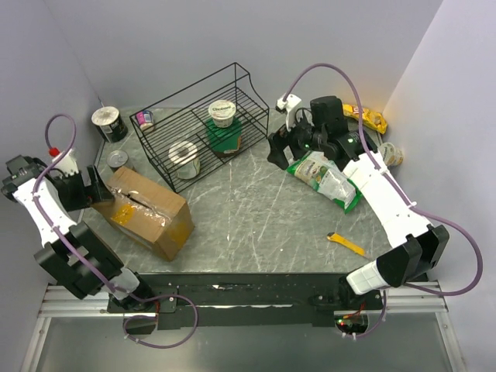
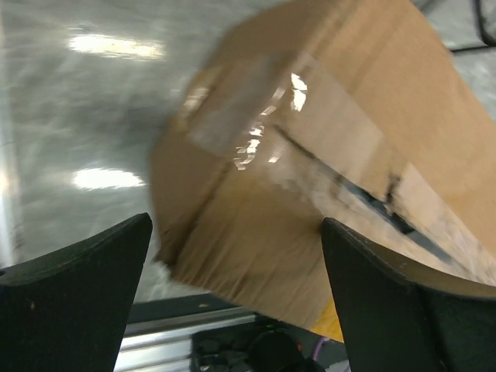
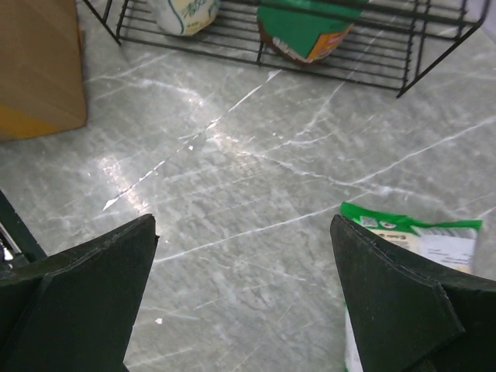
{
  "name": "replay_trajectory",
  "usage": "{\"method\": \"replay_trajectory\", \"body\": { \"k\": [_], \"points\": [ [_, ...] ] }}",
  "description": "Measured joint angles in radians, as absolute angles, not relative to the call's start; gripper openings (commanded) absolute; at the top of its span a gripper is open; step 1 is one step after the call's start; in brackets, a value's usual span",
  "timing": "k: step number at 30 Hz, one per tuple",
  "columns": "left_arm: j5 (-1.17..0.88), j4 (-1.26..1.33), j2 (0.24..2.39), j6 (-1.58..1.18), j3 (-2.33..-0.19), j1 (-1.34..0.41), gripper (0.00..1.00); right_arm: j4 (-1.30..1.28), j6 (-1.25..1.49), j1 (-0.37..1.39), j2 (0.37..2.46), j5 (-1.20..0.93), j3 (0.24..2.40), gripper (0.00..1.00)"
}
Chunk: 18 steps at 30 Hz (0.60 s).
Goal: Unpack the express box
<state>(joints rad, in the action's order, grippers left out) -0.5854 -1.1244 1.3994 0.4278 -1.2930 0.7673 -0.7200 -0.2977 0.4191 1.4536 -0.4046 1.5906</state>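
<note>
The express box (image 1: 147,208) is a brown taped carton with a yellow-orange sticker, lying on the left of the marble table. My left gripper (image 1: 94,191) is at the box's left end. In the left wrist view the express box (image 2: 310,147) fills about half the frame, blurred, and my left gripper (image 2: 236,232) is open with one end of the box showing between its black fingers (image 2: 77,287). My right gripper (image 1: 280,152) hangs open over bare table right of the rack. In its own view my right gripper (image 3: 244,225) holds nothing.
A black wire rack (image 1: 203,128) at the back holds a white cup (image 1: 222,113), a green-lidded tub (image 1: 225,139) and another cup (image 1: 186,157). A green-white bag (image 1: 327,178) lies under the right arm. A yellow knife (image 1: 345,243) lies front right. Two cans (image 1: 110,122) stand back left.
</note>
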Motion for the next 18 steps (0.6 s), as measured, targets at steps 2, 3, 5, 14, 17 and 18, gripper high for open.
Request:
{"method": "replay_trajectory", "body": {
  "k": [2,3,5,14,17,18],
  "points": [
    [-0.641,-1.142,1.416,0.467,-1.274,0.768,0.99,-0.72,-0.296,0.419,1.45,-0.405,1.559,1.0],
    [-0.668,-1.143,1.419,0.484,-1.264,0.769,0.99,-0.72,-0.296,0.419,1.449,-0.405,1.543,1.0],
    [-0.71,-1.138,1.418,0.511,-1.235,0.754,0.99,-0.725,-0.297,0.419,1.445,-0.402,1.516,1.0],
    [-0.797,-1.082,1.375,0.507,-1.137,0.47,0.98,-0.739,-0.333,0.419,1.436,-0.368,1.485,1.0],
    [-0.812,-1.082,1.369,0.508,-1.127,0.42,0.98,-0.744,-0.352,0.419,1.431,-0.36,1.476,1.0],
    [-0.817,-1.082,1.369,0.508,-1.126,0.406,0.98,-0.744,-0.358,0.419,1.425,-0.36,1.465,1.0]
  ]
}}
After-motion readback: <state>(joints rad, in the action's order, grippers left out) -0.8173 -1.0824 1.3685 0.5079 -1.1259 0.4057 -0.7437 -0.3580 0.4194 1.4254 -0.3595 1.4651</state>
